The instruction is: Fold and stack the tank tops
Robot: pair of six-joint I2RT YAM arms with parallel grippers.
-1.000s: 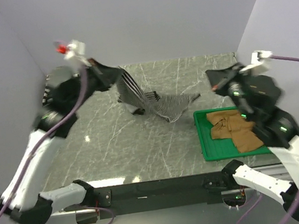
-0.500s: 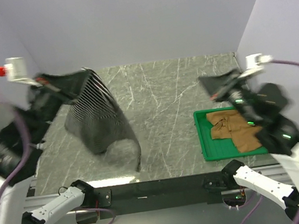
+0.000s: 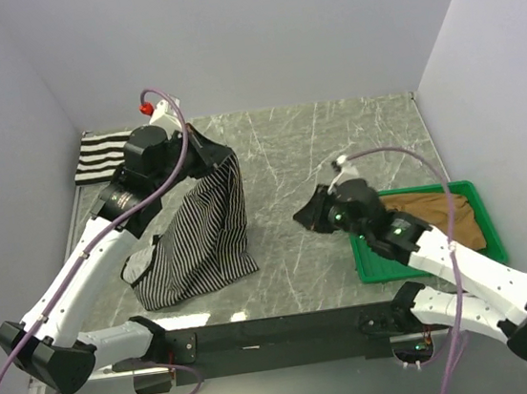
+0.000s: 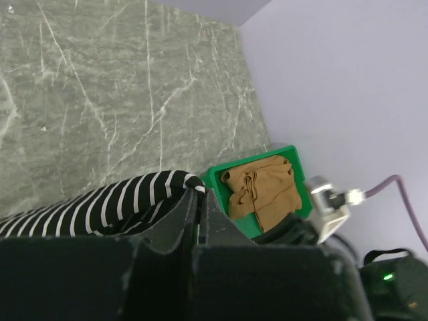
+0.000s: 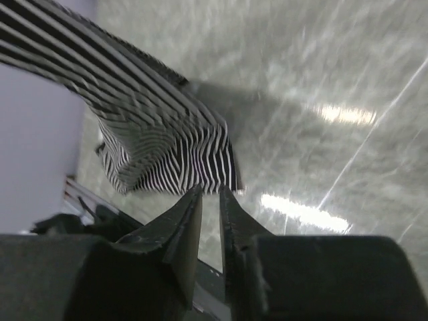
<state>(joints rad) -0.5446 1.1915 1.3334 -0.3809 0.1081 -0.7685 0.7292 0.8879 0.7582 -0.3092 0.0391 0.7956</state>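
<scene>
- Pinstripe top (image 3: 201, 238) has swung down and now hangs from left gripper (image 3: 218, 156), which is clamped on its top edge; hem on desk (image 3: 334, 140).
- Right gripper (image 3: 306, 215), slightly apart and empty, lies right of the hem.

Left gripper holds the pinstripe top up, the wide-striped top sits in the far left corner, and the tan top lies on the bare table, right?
One thing is off: the tan top lies in the green tray, not on the bare table; the top external view shows it. The rest stands.
</scene>
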